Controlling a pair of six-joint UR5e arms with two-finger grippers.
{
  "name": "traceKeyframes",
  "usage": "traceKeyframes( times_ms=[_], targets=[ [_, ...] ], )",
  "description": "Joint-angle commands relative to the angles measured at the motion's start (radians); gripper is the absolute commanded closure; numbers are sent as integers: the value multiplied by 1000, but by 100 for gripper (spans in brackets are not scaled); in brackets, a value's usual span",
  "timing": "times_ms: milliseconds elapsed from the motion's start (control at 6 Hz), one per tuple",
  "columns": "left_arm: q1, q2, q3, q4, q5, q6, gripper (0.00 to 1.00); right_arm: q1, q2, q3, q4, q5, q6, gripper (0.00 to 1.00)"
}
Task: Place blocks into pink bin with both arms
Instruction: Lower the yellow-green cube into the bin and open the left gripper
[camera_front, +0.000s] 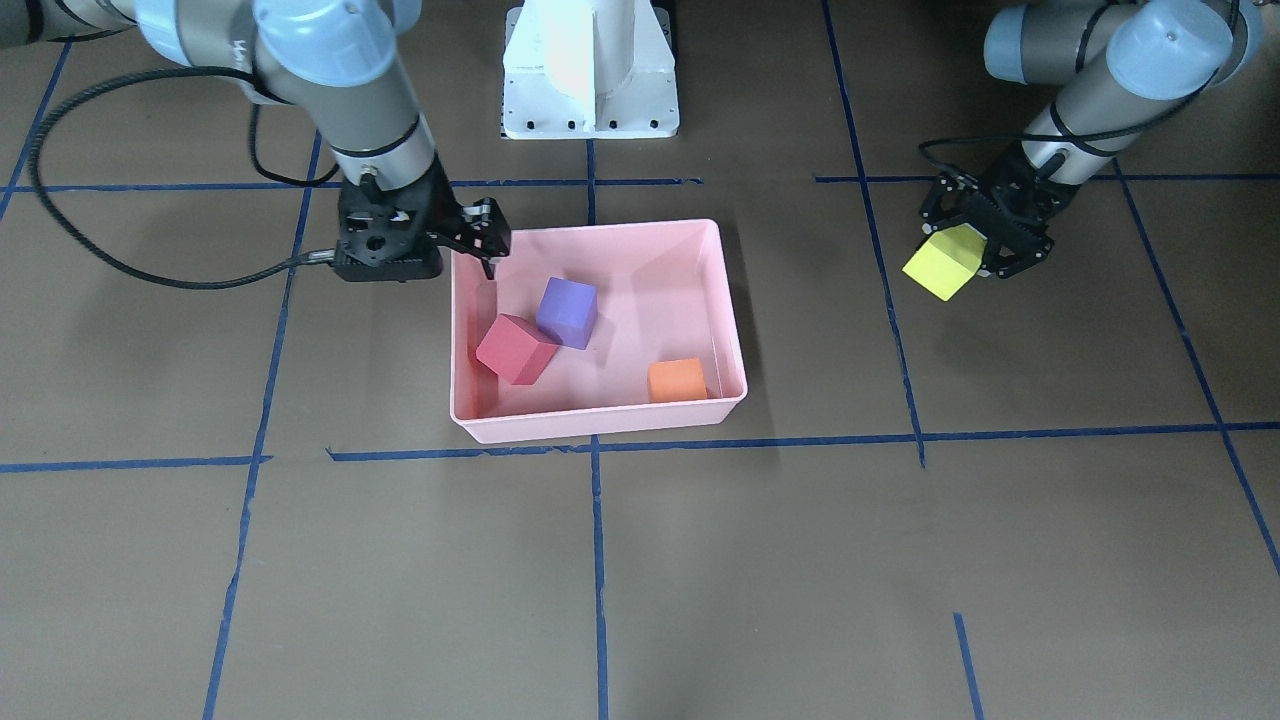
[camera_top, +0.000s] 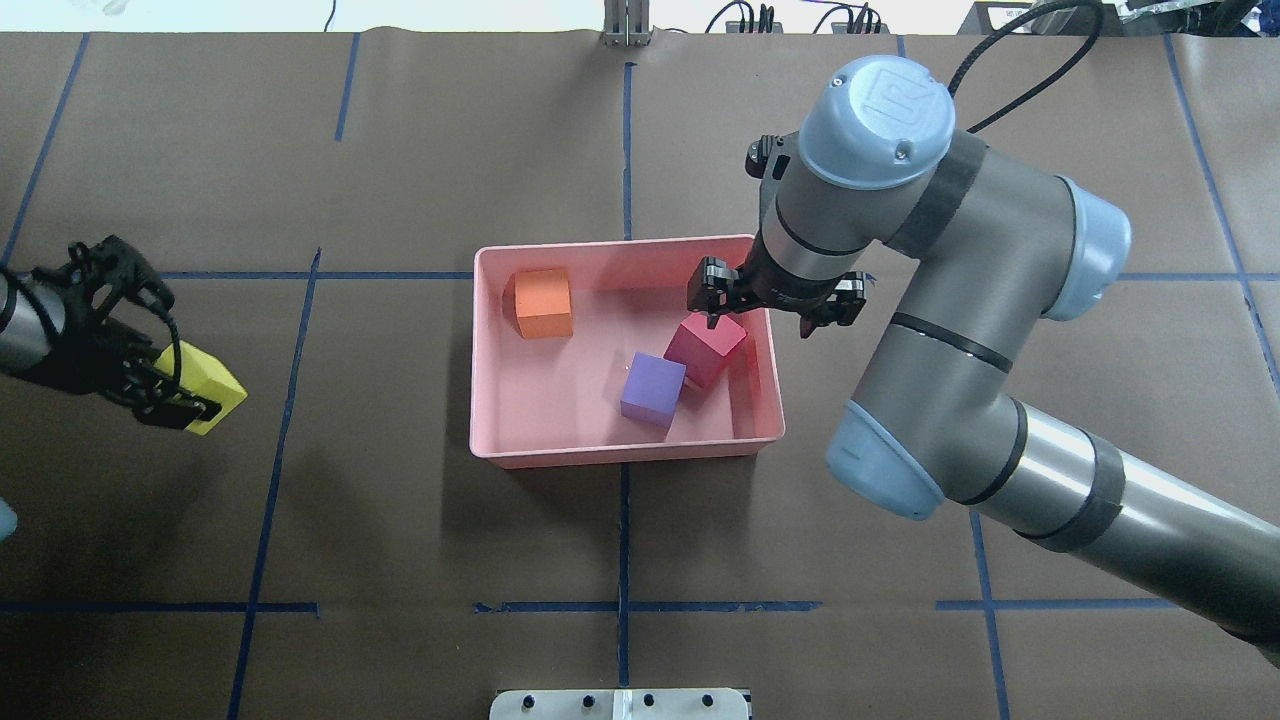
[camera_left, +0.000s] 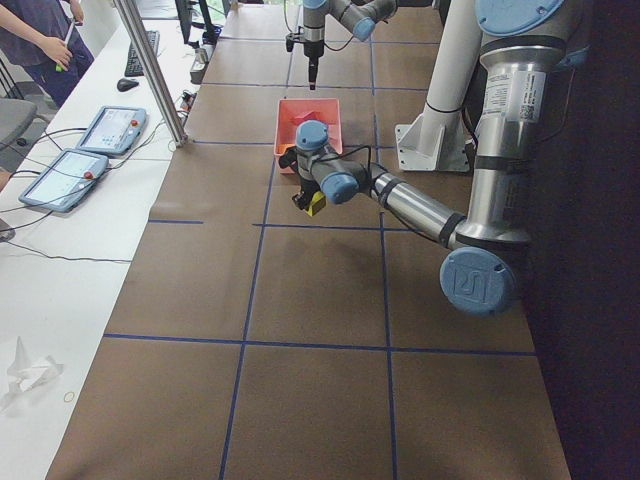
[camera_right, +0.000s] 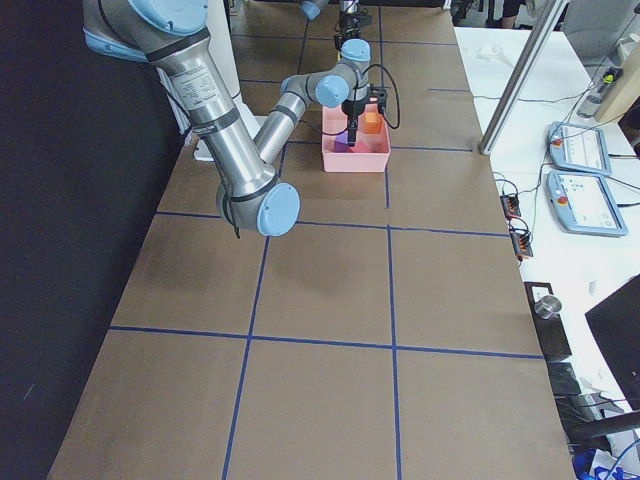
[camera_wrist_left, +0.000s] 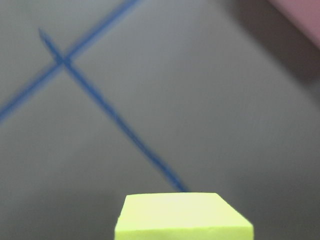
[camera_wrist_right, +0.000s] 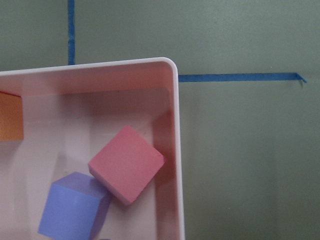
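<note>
Gripping the yellow-green block (camera_front: 945, 263) between clenched fingers, the left claw (camera_top: 172, 392) is hanging over the brown table (camera_top: 400, 560) on the robot's left side, well apart from the pink bin (camera_top: 620, 458). The left wrist view is showing the block's top face at the bottom of the picture, with blurred blue tape lines (camera_wrist_left: 115, 117) crossing on the table below it, so the block is riding clear of the surface.

The right claw (camera_top: 772, 308) is hovering over the bin's right side with its fingers spread wide and nothing between them. One fingertip (camera_top: 712, 318) is pointing down just above the red-pink block (camera_top: 705, 345), while the other is standing outside the bin's right wall.

Three blocks are lying inside the bin. The red-pink block is sitting tilted near the right wall and touching the purple block (camera_top: 653, 388), which is resting just beside it toward the robot. The orange block (camera_top: 543, 303) is sitting flat in the far left corner, apart from the other two.

The white pedestal (camera_front: 590, 70) is standing at the robot's edge of the table, in line with the bin
</note>
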Motion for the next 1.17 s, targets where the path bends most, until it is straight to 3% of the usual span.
traceKeyframes(
  times_ms=[0,167,333,500,667,833,1000],
  targets=[
    [1,-283,-14,298,6,-206,63,61,-94,56,1,8,-167,0],
    [53,-372,-8,344,16,-354,63,95,-156,87,0,16,-261,0],
    [128,-474,42,349,105,-516,63,159,-219,106,1,69,-366,0],
    [184,-567,137,347,148,-613,63,222,-286,127,1,101,-483,0],
    [224,-621,206,344,176,-658,49,271,-350,151,1,124,-567,0],
    [226,-611,194,338,188,-654,0,305,-401,171,1,129,-626,0],
    [226,-593,179,345,190,-650,0,358,-455,179,1,164,-719,0]
  ],
)
